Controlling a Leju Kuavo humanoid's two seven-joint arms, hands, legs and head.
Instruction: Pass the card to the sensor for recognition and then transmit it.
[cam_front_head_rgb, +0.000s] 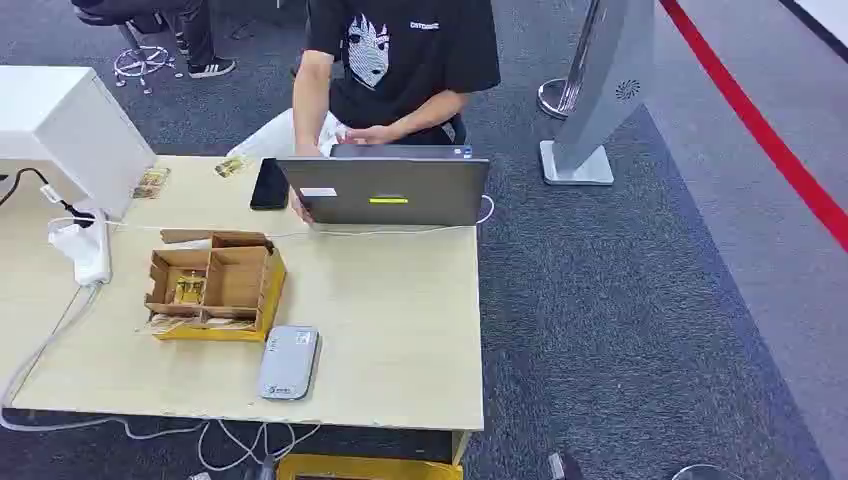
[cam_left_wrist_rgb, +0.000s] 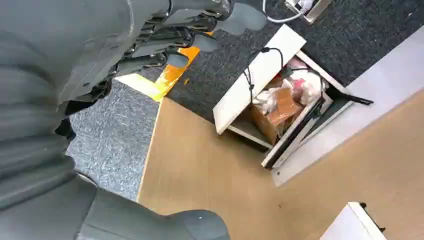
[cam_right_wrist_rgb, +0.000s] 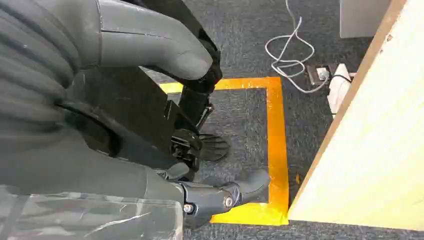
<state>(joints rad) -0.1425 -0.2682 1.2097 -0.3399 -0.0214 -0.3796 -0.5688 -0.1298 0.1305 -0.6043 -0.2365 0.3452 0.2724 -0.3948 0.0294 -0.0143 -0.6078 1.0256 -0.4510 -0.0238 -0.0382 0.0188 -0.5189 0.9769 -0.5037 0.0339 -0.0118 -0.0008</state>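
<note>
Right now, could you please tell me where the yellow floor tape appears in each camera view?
Head view: the yellow floor tape lies at the bottom edge, just below the table's near edge.
Left wrist view: upper left of centre, running to the table corner.
Right wrist view: a right-angled strip beside the table edge.
Shared landmark: the light wooden table.

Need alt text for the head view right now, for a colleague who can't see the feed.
A light wooden table holds an open brown cardboard box with a flat grey card reader in front of it. Beyond, a person in a black T-shirt works at a grey laptop.
</note>
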